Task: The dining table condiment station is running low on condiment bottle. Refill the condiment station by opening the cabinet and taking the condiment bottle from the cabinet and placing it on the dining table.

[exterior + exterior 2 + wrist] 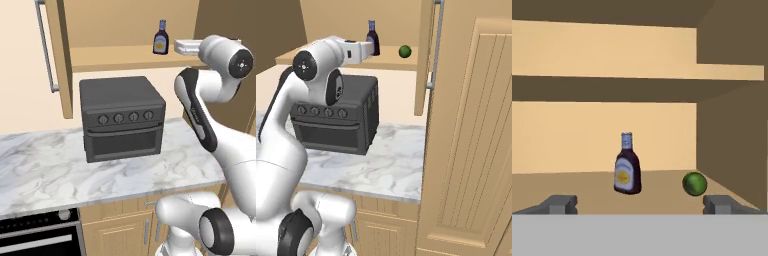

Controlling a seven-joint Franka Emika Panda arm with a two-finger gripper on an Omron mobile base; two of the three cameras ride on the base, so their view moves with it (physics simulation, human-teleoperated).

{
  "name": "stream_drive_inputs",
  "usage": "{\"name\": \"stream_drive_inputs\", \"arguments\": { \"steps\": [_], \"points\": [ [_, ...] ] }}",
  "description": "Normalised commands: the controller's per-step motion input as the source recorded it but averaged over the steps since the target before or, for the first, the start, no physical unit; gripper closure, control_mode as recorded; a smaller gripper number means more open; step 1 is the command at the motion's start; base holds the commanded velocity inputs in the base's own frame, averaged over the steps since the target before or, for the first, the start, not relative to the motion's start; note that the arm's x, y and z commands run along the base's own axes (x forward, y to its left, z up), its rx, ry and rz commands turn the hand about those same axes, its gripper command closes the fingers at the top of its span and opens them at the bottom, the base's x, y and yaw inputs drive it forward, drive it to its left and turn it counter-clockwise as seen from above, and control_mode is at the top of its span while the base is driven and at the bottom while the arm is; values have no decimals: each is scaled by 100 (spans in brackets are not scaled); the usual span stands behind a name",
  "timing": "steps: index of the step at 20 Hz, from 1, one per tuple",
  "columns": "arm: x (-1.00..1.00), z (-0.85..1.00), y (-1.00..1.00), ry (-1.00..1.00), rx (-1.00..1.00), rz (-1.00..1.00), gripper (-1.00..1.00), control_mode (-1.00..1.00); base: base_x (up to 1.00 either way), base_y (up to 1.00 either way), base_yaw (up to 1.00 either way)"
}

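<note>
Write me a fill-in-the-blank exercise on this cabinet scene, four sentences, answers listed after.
1. The condiment bottle stands upright on the lower shelf of the ____.
2. Beside the bottle on that shelf lies a small round fruit coloured ____.
3. The gripper faces the bottle with its jaws ____.
4. On the marble worktop below sits a dark ____.

Missing words: cabinet; green; open; toaster oven

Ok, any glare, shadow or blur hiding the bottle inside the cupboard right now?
Hand view: condiment bottle sharp and evenly lit, no glare; shelf underside and side wall shaded. Left base view: bottle clear on the cabinet shelf, slightly soft. Right base view: the gripper overlaps the bottle's lower part; green fruit plain.
</note>
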Motion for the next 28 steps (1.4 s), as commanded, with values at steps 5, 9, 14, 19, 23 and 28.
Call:
{"name": "stream_drive_inputs", "arguments": {
  "steps": [5,9,14,19,23,28],
  "points": [
    [63,4,0,0,0,0,-100,-100,0,0,0],
    [82,0,3,2,0,0,-100,-100,0,0,0],
    [67,0,1,0,0,0,-100,-100,0,0,0],
    [54,0,2,0,0,0,-100,-100,0,0,0],
    [53,0,10,0,0,0,-100,-100,0,0,0],
    [45,6,14,0,0,0,-100,-100,0,0,0]
  ]
}}
